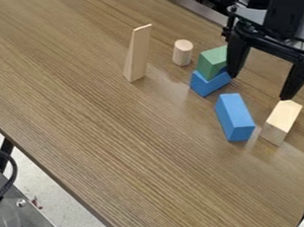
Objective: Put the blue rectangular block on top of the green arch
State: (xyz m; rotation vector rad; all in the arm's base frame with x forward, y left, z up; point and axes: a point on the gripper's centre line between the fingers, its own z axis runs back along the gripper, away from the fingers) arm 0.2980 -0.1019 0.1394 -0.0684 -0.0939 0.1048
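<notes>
Open black claw above smooth blue rectangular block, wood-grain table

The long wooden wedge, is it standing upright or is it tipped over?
Upright: the long wooden wedge rests on its short end, narrowing upward.

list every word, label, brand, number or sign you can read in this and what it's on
None: no text can be read anywhere.
No print can be made out on the blue rectangular block, green block, wooden cylinder or pincer.
</notes>
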